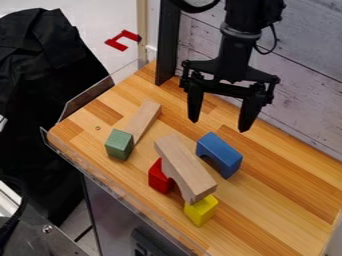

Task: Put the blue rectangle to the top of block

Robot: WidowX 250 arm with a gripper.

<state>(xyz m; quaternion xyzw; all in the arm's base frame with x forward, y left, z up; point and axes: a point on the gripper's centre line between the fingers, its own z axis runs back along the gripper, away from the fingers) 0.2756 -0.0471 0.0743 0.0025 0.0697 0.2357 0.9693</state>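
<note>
In the camera view, the gripper (219, 126) hangs down over the far part of the table (287, 206), its fingers wide apart with nothing between them. Their tips point down, above and beyond the blue block (223, 150). That block is on the table right of the middle, an arch lying with its long side slanting from far left to near right and its hollow facing the near left. Just beside it, to the left and nearer, a wooden arch (182, 160) bridges two smaller blocks: its far left end is over the red block (159, 178), and its near right end is over the yellow block (201, 210). The wooden arch slants much as the blue one does. Well apart on the left, the green block (119, 144) stands at the near end of a wooden plank (145, 119) that runs away to the far right; whether those two touch, I cannot tell. A clear rim (89, 98) edges the table's left side. A black post (167, 45) rises at the far edge, left of the gripper, and pale boards (300, 90) form the wall behind.
</note>
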